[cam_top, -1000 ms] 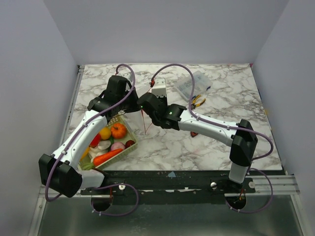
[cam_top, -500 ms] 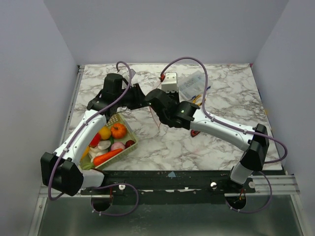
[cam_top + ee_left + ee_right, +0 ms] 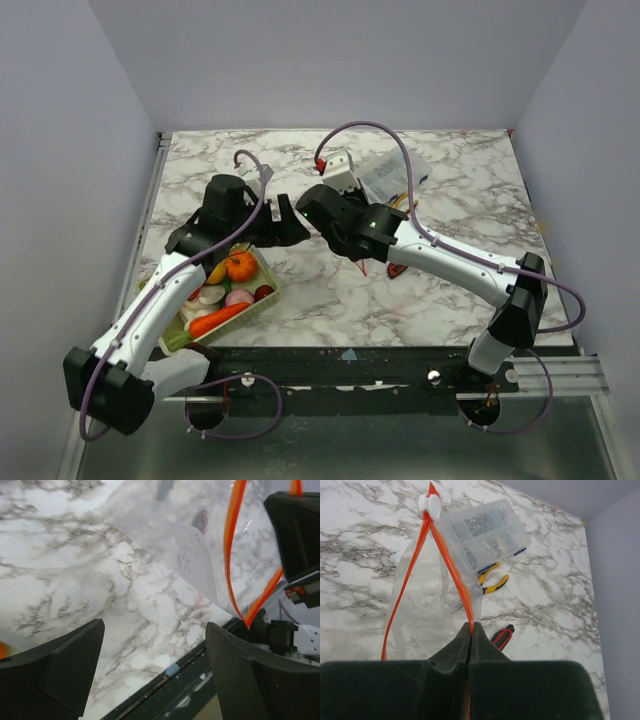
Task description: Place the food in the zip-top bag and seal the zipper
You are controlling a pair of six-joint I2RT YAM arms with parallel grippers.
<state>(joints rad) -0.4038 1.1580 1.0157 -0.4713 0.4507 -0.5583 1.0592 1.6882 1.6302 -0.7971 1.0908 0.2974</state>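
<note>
My right gripper [image 3: 471, 629] is shut on the orange zipper [image 3: 453, 580] of the zip-top bag [image 3: 420, 605]. The clear bag stretches away from it, mouth spread, with a white slider [image 3: 429, 504] at the far end. In the top view only a thin red strip [image 3: 362, 265] shows under the right arm [image 3: 345, 215]. My left gripper [image 3: 285, 224] [image 3: 155, 630] is open and holds nothing. The bag [image 3: 165, 535] and its zipper [image 3: 230, 545] hang ahead of it, apart from its fingers. The food, with an orange pumpkin [image 3: 240, 265] and a carrot [image 3: 215, 320], lies in the green mesh basket [image 3: 258, 303] at the front left.
A clear box of small parts [image 3: 392, 175] [image 3: 487, 530] sits at the back right, with yellow-handled pliers [image 3: 492, 580] beside it. A red-and-black utility knife [image 3: 396, 270] [image 3: 501, 637] lies right of the bag. The table's near edge [image 3: 165, 672] is well nearer than the left gripper.
My left gripper has opened and drawn back toward the basket. The right arm has swung right and up, carrying the bag's red strip with it.
</note>
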